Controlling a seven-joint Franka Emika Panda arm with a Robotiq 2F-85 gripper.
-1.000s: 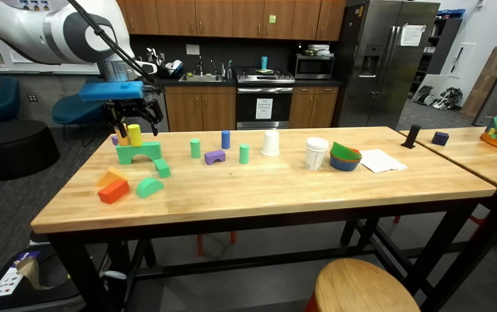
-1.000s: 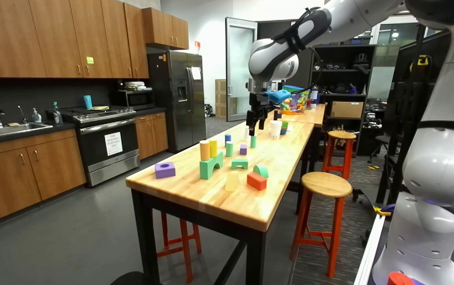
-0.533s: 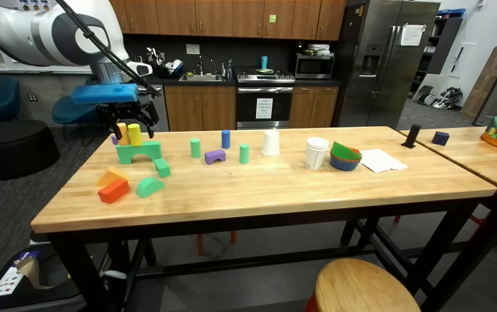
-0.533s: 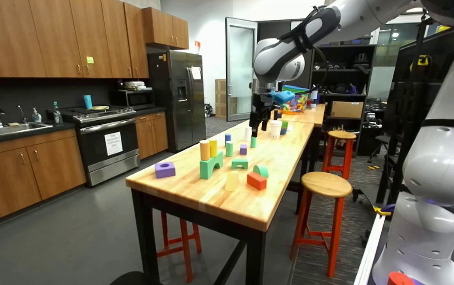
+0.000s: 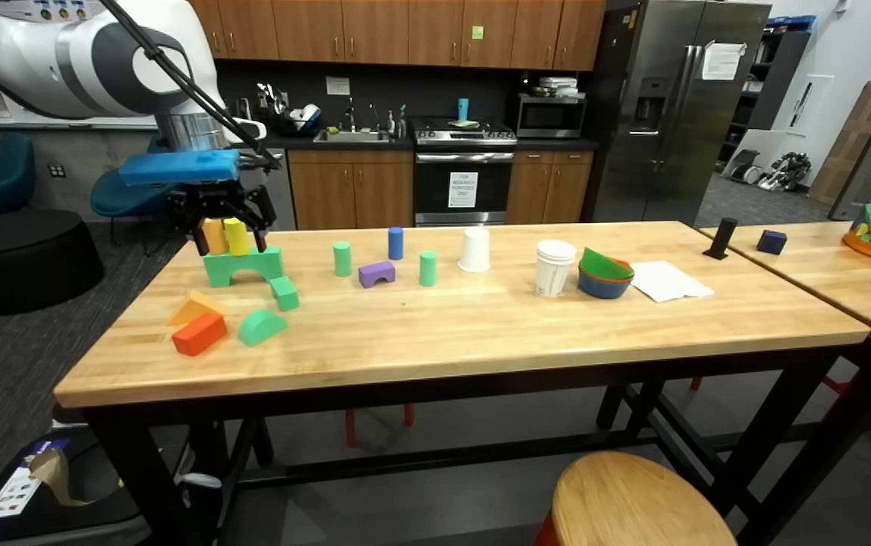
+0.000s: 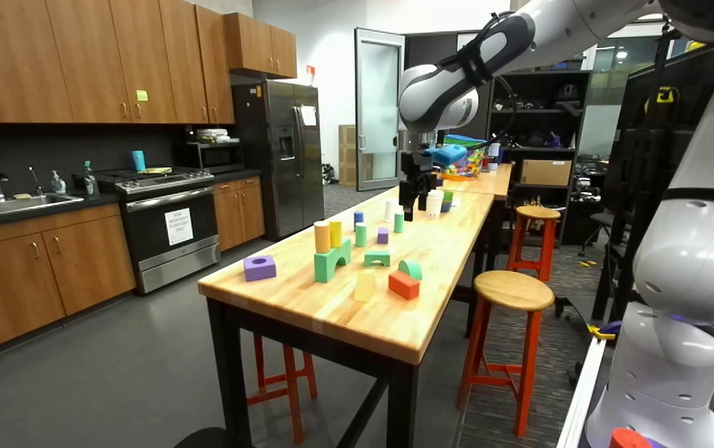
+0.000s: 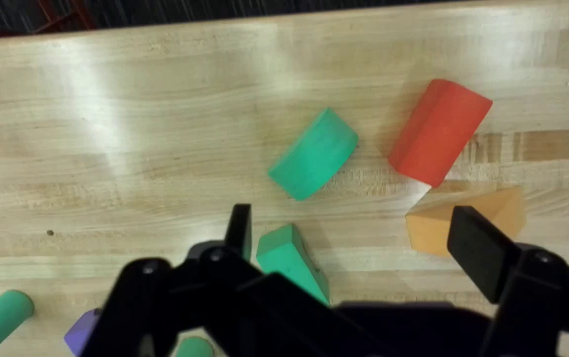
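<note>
I have the arm point(image 6: 543, 31) reaching out over the table point(image 5: 481, 334), bent at its end so that the gripper point(image 7: 351, 213) points down in both exterior views, hanging above the top. The jaws stand spread wide, with bare tabletop showing between their tips. Through the wrist view I see the small green block point(image 7: 289, 258) beside one fingertip point(image 7: 241, 228), the orange wedge point(image 7: 430, 230) partly hidden behind the opposite one, and, nearer the table's edge, the green half-round point(image 7: 314, 156) and the red block point(image 7: 440, 131)
</note>
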